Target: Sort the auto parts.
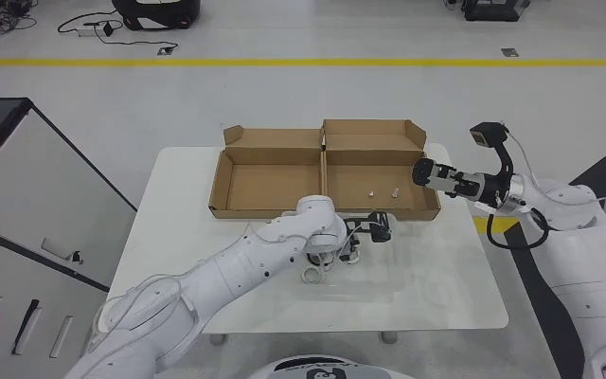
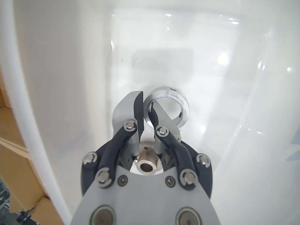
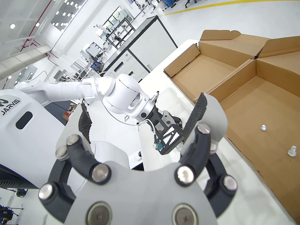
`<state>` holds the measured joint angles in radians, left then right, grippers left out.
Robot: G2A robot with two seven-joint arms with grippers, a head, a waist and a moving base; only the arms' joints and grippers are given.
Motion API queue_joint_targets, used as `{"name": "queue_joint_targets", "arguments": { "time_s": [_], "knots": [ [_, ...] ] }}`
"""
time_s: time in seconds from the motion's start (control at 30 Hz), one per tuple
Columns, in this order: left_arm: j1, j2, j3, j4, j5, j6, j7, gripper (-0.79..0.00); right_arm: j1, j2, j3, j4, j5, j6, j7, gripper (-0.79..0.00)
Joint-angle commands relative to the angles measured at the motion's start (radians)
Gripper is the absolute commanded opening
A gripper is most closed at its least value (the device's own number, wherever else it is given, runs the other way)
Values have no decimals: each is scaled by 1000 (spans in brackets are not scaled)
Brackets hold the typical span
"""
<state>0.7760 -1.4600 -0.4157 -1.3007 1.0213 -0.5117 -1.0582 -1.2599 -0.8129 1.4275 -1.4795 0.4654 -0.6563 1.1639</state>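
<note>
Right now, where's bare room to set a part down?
Left box: all bare. Right box: far half free, two parts by its near wall. Table: open at the near right corner. Crowded before the boxes, where the left hand grips a ring.

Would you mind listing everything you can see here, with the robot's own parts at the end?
Table: one, white, bearing the boxes.
Cardboard boxes: two, brown, open, side by side at the table's far edge.
Small parts: two, silvery, in the box nearer the right arm.
Metal ring: one, silver, pinched by the left gripper.
Flanged bushing: one, silver, behind that gripper's fingers.
Cabinet: one, grey, beside the table.
Left gripper: one, grey-black, shut on the ring's wall.
Right gripper: one, grey-black, open, at the parts box's outer end.
</note>
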Motion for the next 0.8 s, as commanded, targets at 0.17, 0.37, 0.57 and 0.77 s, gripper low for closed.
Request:
{"name": "queue_joint_targets", "arguments": {
  "time_s": [0.17, 0.37, 0.57, 0.77],
  "knots": [
    [49, 59, -97, -126, 5, -62, -29, -785, 0, 0, 0, 0, 0, 0, 0, 0],
    [139, 119, -210, -262, -8, -108, -21, -785, 0, 0, 0, 0, 0, 0, 0, 0],
    [238, 175, -339, -402, -26, -148, -28, -785, 0, 0, 0, 0, 0, 0, 0, 0],
    [331, 222, -482, -527, -57, -180, -14, -785, 0, 0, 0, 0, 0, 0, 0, 0]
  ]
}}
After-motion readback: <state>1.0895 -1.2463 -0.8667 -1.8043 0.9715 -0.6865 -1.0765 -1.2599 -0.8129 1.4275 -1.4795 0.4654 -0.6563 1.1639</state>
